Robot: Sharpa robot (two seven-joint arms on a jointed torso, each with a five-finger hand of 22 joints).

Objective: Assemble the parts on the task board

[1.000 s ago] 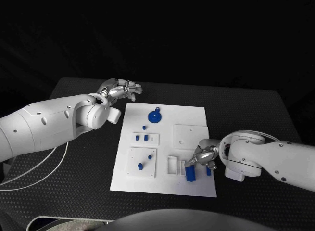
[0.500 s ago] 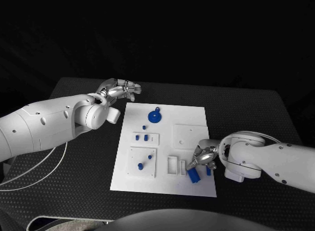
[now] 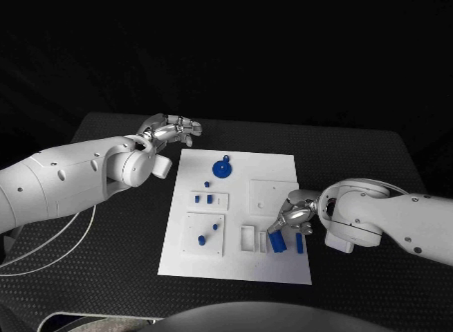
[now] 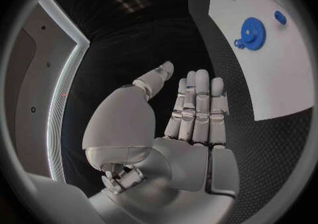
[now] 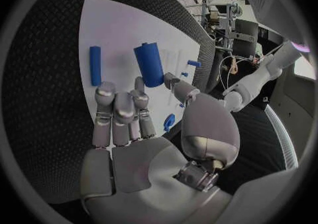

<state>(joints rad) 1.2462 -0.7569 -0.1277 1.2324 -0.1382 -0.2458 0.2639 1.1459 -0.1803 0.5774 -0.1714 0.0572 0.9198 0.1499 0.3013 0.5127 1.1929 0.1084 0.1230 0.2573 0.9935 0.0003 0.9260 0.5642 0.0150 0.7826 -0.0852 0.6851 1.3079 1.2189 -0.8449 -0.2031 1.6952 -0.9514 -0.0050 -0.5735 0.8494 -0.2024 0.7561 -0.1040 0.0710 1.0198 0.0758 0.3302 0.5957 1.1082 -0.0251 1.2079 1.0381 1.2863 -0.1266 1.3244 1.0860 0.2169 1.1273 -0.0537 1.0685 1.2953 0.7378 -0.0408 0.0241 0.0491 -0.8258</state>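
Task board (image 3: 276, 169): laid mid-surface. Blue cylinder (image 3: 277, 241) held above near right corner. Right hand (image 3: 294, 218) holding it between thumb and fingers. Left hand (image 3: 169, 129) empty, fingers extended, parked off board.

Pretty dim overall, background's pitch black, only the board (image 3: 236, 214) glows bright in the middle. Wrist views bend hard at the rims.

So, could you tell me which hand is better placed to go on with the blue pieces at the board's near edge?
The right hand: it already holds the thick blue piece, near the thin blue piece on the task board. The left hand is off the board's far corner, over the table.
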